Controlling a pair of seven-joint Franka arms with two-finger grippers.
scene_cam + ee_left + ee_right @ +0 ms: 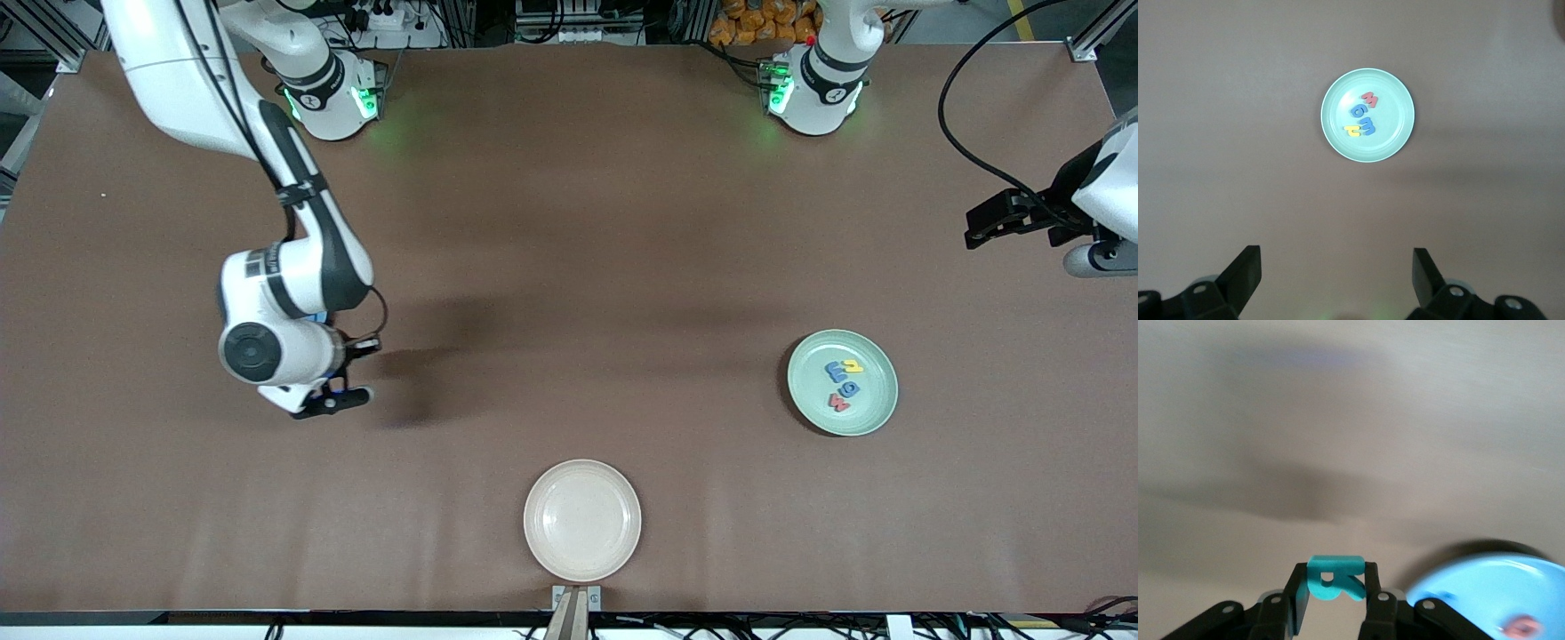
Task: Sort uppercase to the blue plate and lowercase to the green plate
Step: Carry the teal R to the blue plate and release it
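Note:
My right gripper [1335, 572] is shut on the teal R [1333, 585] and holds it in the air beside the rim of the blue plate [1471, 583]. A red letter [1521, 627] lies blurred in that plate. In the front view the right gripper [338, 400] hangs over the table at the right arm's end, and the arm hides the blue plate. The green plate [880, 396] holds the yellow h [853, 365], two blue letters [836, 371] and the red w [838, 403]. My left gripper [1337, 270] is open and empty, high over the table with the green plate [1337, 100] in its view.
A cream plate [582, 520] sits near the table edge closest to the front camera, midway between the arms. The left arm [1102, 204] waits at its own end of the table. Brown table [569, 267] lies bare between the plates.

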